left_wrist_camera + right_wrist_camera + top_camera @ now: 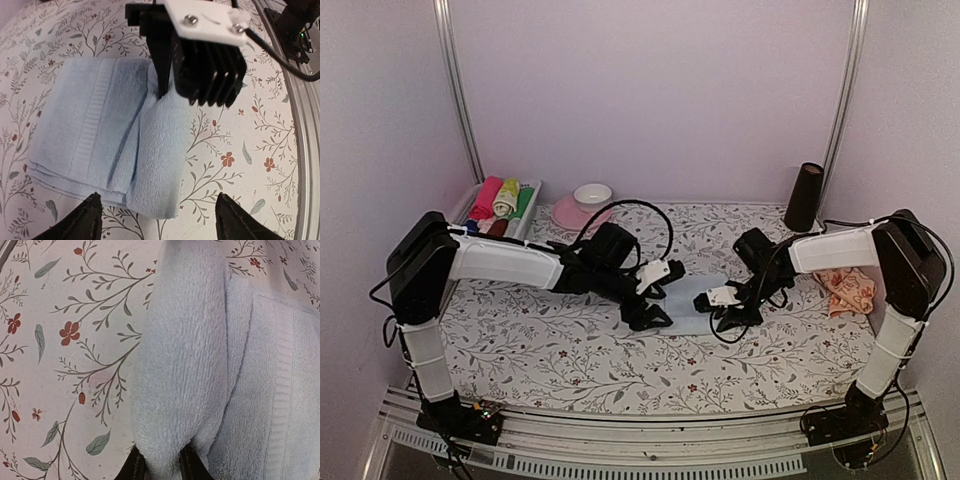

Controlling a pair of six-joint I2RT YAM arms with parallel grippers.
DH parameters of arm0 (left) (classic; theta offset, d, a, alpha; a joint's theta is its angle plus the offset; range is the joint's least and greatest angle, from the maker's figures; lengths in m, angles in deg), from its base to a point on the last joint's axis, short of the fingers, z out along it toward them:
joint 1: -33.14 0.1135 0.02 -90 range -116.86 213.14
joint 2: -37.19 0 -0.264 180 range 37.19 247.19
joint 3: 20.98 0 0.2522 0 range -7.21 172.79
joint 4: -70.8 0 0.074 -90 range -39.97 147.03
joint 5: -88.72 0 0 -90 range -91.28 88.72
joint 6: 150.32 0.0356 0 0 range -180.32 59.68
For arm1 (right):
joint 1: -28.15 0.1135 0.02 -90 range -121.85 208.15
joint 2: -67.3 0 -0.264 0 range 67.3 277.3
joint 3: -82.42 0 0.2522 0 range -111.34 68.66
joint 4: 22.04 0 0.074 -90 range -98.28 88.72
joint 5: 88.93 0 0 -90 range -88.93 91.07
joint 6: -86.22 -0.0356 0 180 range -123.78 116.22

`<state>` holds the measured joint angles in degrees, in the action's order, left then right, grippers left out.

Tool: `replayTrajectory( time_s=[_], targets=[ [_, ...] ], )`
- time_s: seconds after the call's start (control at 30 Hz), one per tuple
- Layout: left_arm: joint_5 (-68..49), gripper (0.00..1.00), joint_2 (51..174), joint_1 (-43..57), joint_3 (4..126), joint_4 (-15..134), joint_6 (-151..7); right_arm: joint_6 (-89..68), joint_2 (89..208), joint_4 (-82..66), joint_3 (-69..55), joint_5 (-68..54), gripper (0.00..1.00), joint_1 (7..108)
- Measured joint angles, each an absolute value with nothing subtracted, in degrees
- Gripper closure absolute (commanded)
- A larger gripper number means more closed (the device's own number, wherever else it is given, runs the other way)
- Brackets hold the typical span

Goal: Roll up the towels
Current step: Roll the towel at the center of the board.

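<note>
Robot at work on a floral-sheeted bench (pixel 570 370): the left fingers (pixel 85 225) stand spread wide and released, straddling the left end of the pale blue towel (pixel 100 135) without gripping it. The towel lies part-rolled at mid-bench, one long edge curled over into a thick fold. At the blue towel's right end, the right fingers (pixel 134 469) are clenched on that fold, pinching the soft pile between them. Well to the right of the blue towel, the peach towel (pixel 847 290) lies crumpled.

Pink plate (pixel 572 213), black cylinder (pixel 805 197), floral sheet (pixel 570 350)
</note>
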<state>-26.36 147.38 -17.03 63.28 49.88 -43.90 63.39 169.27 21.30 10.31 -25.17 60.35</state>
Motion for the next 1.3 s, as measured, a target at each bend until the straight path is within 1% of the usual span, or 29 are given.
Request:
replayTrajectory(
  time_s=[0.2, 0.43, 0.63, 0.97, 1.07, 1.1, 1.27, 1.3],
  targets=[
    [-20.62, 0.25, 144.78, -22.08, 58.89, 58.23, -40.27, 64.71, 173.66, 29.10, 4.80, -29.78, 0.87, 60.31],
    [-18.52, 0.28, 145.37, -25.80, 56.53, 61.66, -36.38, 66.45, 177.45, 37.98, 0.85, -35.83, 0.87, 59.00],
    [-17.47, 0.29, 147.27, -26.28, 56.62, 62.31, -34.76, 66.65, 179.37, 40.58, -0.29, -38.28, 0.86, 57.66],
    [-16.59, 0.35, 151.32, -26.60, 57.84, 62.16, -33.56, 65.36, 180.05, 40.91, -0.58, -38.80, 0.87, 57.20],
    [-15.70, 0.40, 152.24, -26.71, 58.24, 62.05, -33.30, 65.01, 180.16, 41.04, -0.73, -38.80, 0.86, 57.20],
    [-15.41, 0.44, 152.43, -26.73, 58.39, 62.05, -33.30, 64.95, 180.16, 41.06, -0.73, -38.80, 0.86, 57.20],
    [-13.58, 0.72, 153.31, -26.80, 58.89, 62.20, -33.19, 64.38, 180.20, 41.04, -0.77, -38.80, 0.85, 56.99],
    [-13.18, 0.74, 153.59, -26.82, 59.09, 62.29, -33.25, 64.36, 180.20, 41.02, -0.77, -38.80, 0.82, 56.99]
  ],
)
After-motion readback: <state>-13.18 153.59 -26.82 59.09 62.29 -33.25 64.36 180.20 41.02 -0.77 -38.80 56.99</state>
